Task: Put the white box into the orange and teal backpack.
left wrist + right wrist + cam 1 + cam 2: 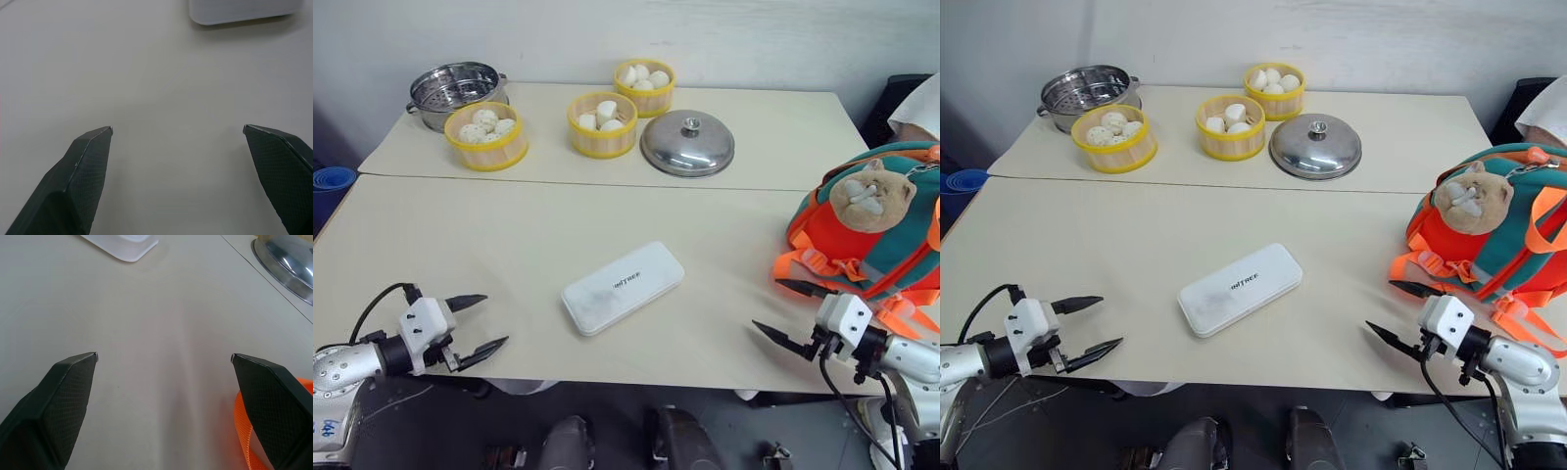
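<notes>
Lying flat on the near half of the cream table (pixel 460 235), the white box (pixel 623 287) sits roughly midway between the two arms, its long axis running diagonally and its lettered face up. Nothing touches it.

Left gripper (pixel 481 324): hovers over the near left edge of the table, jaws wide apart, empty, pointing inward toward the box but well short of it. In the left wrist view its fingers (pixel 78 171) frame bare tabletop, with an edge of the box visible beyond them.

Right gripper (pixel 781 310): hovers over the near right edge, jaws likewise wide apart and empty, pointing inward. In the right wrist view one corner of the box shows beyond the fingers (pixel 58 391), and an orange strap (pixel 243 431) lies just beside one finger.

The orange and teal backpack (pixel 901 245) stands at the right side of the table, just beyond the right gripper, plush animal head (pixel 869 196) facing inward, orange straps trailing onto the tabletop.

Far half of the table: three yellow steamer baskets (pixel 603 124) holding white buns, a steel pot (pixel 455 92) at far left, a steel lid (pixel 687 143) resting beside the baskets.
</notes>
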You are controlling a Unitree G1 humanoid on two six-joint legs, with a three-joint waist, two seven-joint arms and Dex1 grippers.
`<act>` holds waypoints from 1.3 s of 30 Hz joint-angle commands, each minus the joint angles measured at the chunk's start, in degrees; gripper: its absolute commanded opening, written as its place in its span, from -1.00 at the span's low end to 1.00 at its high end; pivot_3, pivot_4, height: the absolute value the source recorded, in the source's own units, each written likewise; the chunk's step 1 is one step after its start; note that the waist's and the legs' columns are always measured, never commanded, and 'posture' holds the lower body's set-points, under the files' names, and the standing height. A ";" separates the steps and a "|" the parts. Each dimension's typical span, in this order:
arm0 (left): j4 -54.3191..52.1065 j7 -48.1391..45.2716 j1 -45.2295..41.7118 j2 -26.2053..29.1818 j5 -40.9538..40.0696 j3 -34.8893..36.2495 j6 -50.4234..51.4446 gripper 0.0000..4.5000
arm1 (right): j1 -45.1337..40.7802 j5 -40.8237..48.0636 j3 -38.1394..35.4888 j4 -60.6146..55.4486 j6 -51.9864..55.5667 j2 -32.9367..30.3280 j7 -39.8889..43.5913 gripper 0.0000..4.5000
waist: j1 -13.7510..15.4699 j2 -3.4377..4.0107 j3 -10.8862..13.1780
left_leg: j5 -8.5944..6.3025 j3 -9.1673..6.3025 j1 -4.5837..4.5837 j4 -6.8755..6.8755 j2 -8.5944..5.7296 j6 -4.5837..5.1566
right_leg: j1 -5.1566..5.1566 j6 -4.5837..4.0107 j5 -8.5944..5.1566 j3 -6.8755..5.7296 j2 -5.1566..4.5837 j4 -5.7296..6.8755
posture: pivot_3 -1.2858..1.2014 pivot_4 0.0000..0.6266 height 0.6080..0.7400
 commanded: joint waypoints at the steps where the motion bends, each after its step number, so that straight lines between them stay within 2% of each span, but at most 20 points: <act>1: -2.96 1.72 -0.29 0.35 -0.22 0.85 1.81 1.00 | -0.17 0.49 -0.82 0.36 0.54 -0.66 0.16 0.99 | 0.01 0.00 0.00 | 0.00 0.00 0.01 0.01 0.00 0.00 | 0.00 0.00 0.00 -0.01 0.00 0.01 | 0.03 -0.52 1.00; 5: -6.36 1.86 -1.52 -0.08 -3.81 0.99 6.65 1.00 | -2.07 2.16 -0.47 -1.24 4.47 0.65 -1.10 0.99 | 0.05 0.00 0.00 | 0.02 -0.01 0.02 0.05 -0.01 0.01 | 0.04 0.00 0.00 0.00 0.00 0.03 | 0.03 -0.52 1.00; 6: -7.99 0.91 -1.29 0.46 -5.11 0.98 8.13 1.00 | -3.66 1.84 0.50 -2.80 7.10 0.69 -2.01 0.91 | -0.07 0.00 0.00 | 0.02 -0.01 0.01 0.05 0.00 0.01 | 0.04 0.00 0.00 0.00 0.00 0.03 | 0.03 -0.52 1.00; 8: -10.25 0.84 -1.44 1.16 -4.51 0.60 8.81 0.83 | -8.02 -0.95 3.61 -5.95 13.30 0.34 -4.04 0.76 | -0.84 0.00 0.00 | 0.02 0.01 0.00 0.07 0.00 0.00 | 0.02 0.00 0.00 0.02 0.00 0.06 | 0.03 -0.52 1.00; 9: -11.06 1.61 -1.83 1.22 -3.47 0.21 8.92 0.75 | -10.53 -2.76 5.52 -7.12 17.18 0.14 -5.16 0.62 | -1.25 0.01 0.00 | 0.03 0.01 0.03 0.07 0.01 -0.03 | 0.02 0.00 0.00 0.03 0.00 0.09 | 0.03 -0.52 1.00; 13: -15.69 5.17 -2.85 0.14 -2.80 -2.91 14.47 0.21 | -20.82 -9.13 12.57 -7.30 28.55 2.55 -10.25 0.01 | -1.46 0.04 0.00 | 0.12 -0.06 0.03 0.03 0.00 -0.16 | -0.07 -0.06 -0.03 -0.01 0.02 0.22 | 0.03 -0.52 1.00; 19: -20.43 7.70 -2.38 -0.32 -3.56 -7.25 22.97 -0.62 | -31.55 -17.41 20.67 -0.91 33.16 9.49 -15.64 -0.94 | -1.43 0.04 0.00 | 0.12 -0.06 -0.15 0.04 -0.02 -0.19 | -0.21 -0.07 -0.04 -0.02 0.03 0.21 | 0.03 -0.52 1.00; 20: -20.63 8.21 -2.81 -0.72 -3.57 -7.92 23.88 -0.77 | -32.57 -18.17 21.49 0.28 32.80 10.25 -15.74 -1.00 | -1.32 0.03 0.01 | 0.12 -0.06 -0.16 0.04 -0.01 -0.19 | -0.22 -0.07 -0.03 -0.02 0.03 0.21 | 0.03 -0.52 1.00; 22: -21.35 9.56 -4.18 -1.64 -4.60 -9.31 27.59 -0.99 | -34.08 -15.77 21.75 0.92 35.23 12.82 -14.16 -1.00 | -1.19 0.03 0.01 | 0.12 -0.08 -0.18 0.07 -0.03 -0.18 | -0.22 -0.06 -0.03 -0.03 0.02 0.22 | 0.03 -0.52 1.00; 24: -21.72 11.06 -6.04 -3.13 -5.00 -10.00 29.10 -0.99 | -34.40 -14.02 22.31 0.39 35.82 13.71 -11.09 -1.00 | -1.19 0.03 0.00 | 0.13 -0.07 -0.19 0.11 -0.03 -0.15 | -0.21 -0.05 -0.03 -0.03 0.02 0.24 | 0.03 -0.52 1.00; 29: -20.65 10.30 -9.41 -4.38 -5.93 -11.55 30.82 -0.99 | -30.79 -10.91 22.57 -6.35 36.44 11.35 -4.00 -1.00 | -1.11 0.03 0.00 | 0.12 -0.10 -0.18 0.11 -0.03 -0.14 | -0.20 -0.04 -0.02 -0.06 0.02 0.28 | 0.03 -0.52 1.00; 32: -18.54 9.64 -11.18 -4.70 -4.58 -13.19 29.30 -0.99 | -27.02 -9.53 21.78 -11.71 37.63 8.32 -1.37 -1.00 | -1.09 0.03 0.00 | 0.12 -0.09 -0.18 0.12 -0.04 -0.15 | -0.21 -0.04 -0.02 -0.06 0.02 0.28 | 0.03 -0.52 1.00; 36: -14.37 8.61 -16.68 -6.55 -2.76 -17.46 27.43 -0.99 | -17.83 -5.03 19.73 -22.81 40.85 1.12 4.05 -1.00 | -0.14 0.03 0.00 | 0.12 -0.12 -0.18 0.12 -0.04 -0.14 | -0.17 -0.04 -0.02 -0.08 0.05 0.24 | 0.03 -0.52 1.00; 39: -12.30 7.84 -19.38 -7.84 -1.76 -20.14 27.09 -0.99 | -13.05 -2.99 17.49 -27.33 43.84 -2.01 4.37 -1.00 | 0.18 -0.02 -0.02 | 0.11 -0.12 -0.15 0.16 -0.04 -0.14 | -0.10 -0.04 -0.02 -0.08 0.05 0.22 | 0.03 -0.52 1.00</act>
